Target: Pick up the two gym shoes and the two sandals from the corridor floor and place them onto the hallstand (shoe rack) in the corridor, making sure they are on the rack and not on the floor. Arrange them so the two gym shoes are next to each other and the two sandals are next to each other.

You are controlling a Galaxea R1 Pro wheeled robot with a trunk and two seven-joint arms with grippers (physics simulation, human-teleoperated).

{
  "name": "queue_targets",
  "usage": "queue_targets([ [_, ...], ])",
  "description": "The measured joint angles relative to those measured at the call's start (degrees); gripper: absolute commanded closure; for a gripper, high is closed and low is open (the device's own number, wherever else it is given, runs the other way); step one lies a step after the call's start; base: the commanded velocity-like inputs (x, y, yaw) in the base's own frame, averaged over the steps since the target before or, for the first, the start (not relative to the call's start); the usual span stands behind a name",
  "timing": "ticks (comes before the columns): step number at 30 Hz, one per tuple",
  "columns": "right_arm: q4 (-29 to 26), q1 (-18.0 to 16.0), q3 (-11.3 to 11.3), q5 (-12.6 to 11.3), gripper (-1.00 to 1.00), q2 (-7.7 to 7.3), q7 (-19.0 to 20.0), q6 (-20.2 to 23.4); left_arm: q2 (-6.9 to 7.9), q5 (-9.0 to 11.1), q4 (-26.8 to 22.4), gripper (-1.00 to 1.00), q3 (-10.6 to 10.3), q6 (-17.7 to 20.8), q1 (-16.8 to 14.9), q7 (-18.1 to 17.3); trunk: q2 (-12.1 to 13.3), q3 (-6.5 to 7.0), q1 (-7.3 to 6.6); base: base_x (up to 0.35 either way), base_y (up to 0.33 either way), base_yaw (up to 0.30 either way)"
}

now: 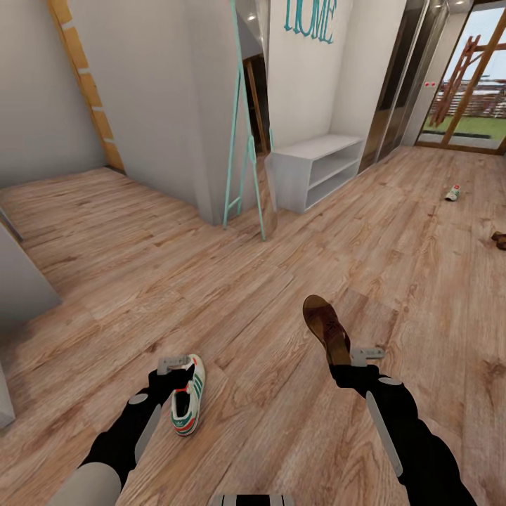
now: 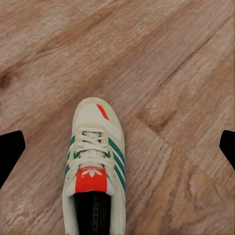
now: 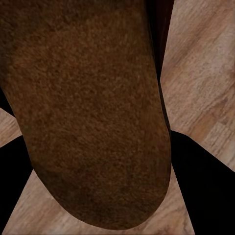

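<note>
- Head view: our left gripper is open and empty above one gym shoe [image 1: 187,405], which lies on the corridor floor [image 1: 211,281]. Our right gripper [image 1: 357,357] carries one sandal [image 1: 325,329], which sticks out forward past the fingers. The hallstand [image 1: 316,169] stands well ahead against the white wall, its top and both shelf rows bare. The second gym shoe [image 1: 453,192] lies far off on the planks near the glass door, and the second sandal [image 1: 500,239] sits at the right edge of the frame, also on the floor. A mint-green leaning mirror frame [image 1: 242,154] stands between us and the rack's near end.

- Left wrist view: the gym shoe [image 2: 94,171] runs lengthwise out from the camera, laces and red tongue showing. The dark fingertips [image 2: 10,152] sit wide at either side and well apart from the shoe here, so they do not pinch it; there is no grasp yet, and the shoe is on the floor below.

- Right wrist view: the sandal [image 3: 88,117], its brown suede face toward us, lies between the dark fingers [image 3: 196,181], which close on it.

- Risks, as we judge them: the shoe is not gripped yet and still has to be picked up from the floor; the overhanging sandal could clip the mirror frame or the rack's edge and twist loose.
</note>
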Motion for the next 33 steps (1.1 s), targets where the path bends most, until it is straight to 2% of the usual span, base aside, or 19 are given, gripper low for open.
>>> queue_targets([
  [5, 0.00, 0.00, 0.03, -0.01, 1.00, 0.01, 0.02, 0.00, -0.02, 0.00, 1.42, -1.00, 0.02, -1.93, 0.01, 0.03, -0.05, -0.88, 0.11, 0.000, 0.000, 0.000],
  [13, 0.00, 0.01, 0.08, 0.04, 1.00, 0.01, -0.03, 0.00, -0.03, 0.00, 2.64, -1.00, 0.04, -4.68, 0.02, 0.04, -0.16, -3.11, 0.31, 0.000, 0.000, 0.050],
  [19, 0.01, 0.00, 0.09, 0.06, 1.00, 0.03, -0.03, 0.00, 0.07, 0.02, 2.69, -1.00, 0.12, -5.10, 0.02, 0.04, -0.24, -4.96, 0.47, 0.000, 0.000, 0.092],
  [24, 0.01, -0.01, 0.09, 0.06, 1.00, 0.03, -0.02, 0.00, 1.00, 0.06, 2.72, -1.00, 0.25, -5.13, 0.02, 0.04, -0.31, -6.51, 0.60, 0.000, 0.000, 0.106],
  [27, 0.00, 0.01, 0.09, 0.06, 1.00, 0.04, -0.04, 0.00, 1.27, 0.08, 2.71, -1.00, 0.25, -5.13, 0.02, 0.04, -0.31, -6.79, 0.59, 0.000, 0.000, 0.105],
  [33, 0.00, -0.01, 0.09, 0.05, 1.00, 0.04, -0.03, 0.00, 1.34, 0.02, 2.73, -1.00, 0.25, -5.13, 0.02, 0.03, -0.39, -8.27, 0.75, 0.000, 0.000, 0.026],
])
